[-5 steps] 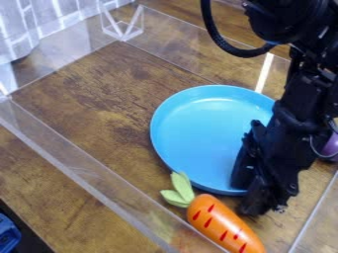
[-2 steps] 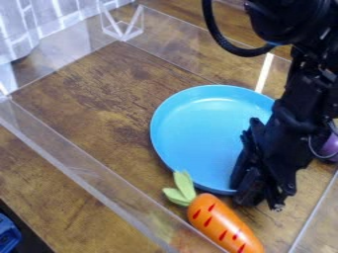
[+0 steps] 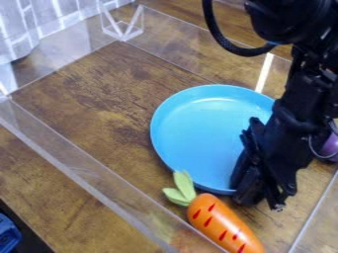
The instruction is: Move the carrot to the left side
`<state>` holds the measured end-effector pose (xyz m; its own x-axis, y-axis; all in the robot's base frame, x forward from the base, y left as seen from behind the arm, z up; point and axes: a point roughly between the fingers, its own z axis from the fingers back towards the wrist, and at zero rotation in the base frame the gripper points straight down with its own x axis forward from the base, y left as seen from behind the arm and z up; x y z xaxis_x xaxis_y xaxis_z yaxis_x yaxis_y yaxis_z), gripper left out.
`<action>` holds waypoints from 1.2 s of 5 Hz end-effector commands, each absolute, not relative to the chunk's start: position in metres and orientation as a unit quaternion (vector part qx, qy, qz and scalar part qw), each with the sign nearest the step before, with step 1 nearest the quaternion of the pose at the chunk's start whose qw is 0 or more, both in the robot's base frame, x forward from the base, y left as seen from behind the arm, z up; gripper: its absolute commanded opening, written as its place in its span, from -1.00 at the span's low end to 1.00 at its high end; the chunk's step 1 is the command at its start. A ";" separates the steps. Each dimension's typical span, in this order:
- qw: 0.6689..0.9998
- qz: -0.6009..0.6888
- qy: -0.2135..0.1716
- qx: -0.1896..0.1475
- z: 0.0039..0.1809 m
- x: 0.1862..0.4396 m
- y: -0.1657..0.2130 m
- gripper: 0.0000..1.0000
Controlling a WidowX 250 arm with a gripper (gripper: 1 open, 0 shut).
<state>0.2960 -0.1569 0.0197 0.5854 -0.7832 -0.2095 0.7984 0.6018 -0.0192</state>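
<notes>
Task barely begun: small orange plastic toy carrot (image 3: 222,224) lies at the wooden table's (image 3: 93,89) right front by the blue plate (image 3: 199,124); black gripper (image 3: 268,195) just beside it, fingers' state unclear.

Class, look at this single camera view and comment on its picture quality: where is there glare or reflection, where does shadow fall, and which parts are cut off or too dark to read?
In the camera view, pale reflections streak the clear wall; the arm's shadow darkens the blue plate near the gripper, whose black fingers blur together; the carrot is sharp but cropped at the bottom edge.
</notes>
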 end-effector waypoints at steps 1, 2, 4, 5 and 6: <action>0.881 -0.458 0.115 0.041 0.011 0.280 -0.162 -1.00; 0.879 -0.460 0.115 0.042 0.010 0.277 -0.164 -1.00; 0.876 -0.465 0.115 0.047 0.009 0.271 -0.167 -1.00; 0.875 -0.468 0.115 0.050 0.009 0.268 -0.169 -1.00; 0.873 -0.471 0.115 0.053 0.009 0.264 -0.171 -1.00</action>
<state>0.2840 -0.1634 0.0195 0.5732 -0.7919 -0.2105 0.8109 0.5852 0.0065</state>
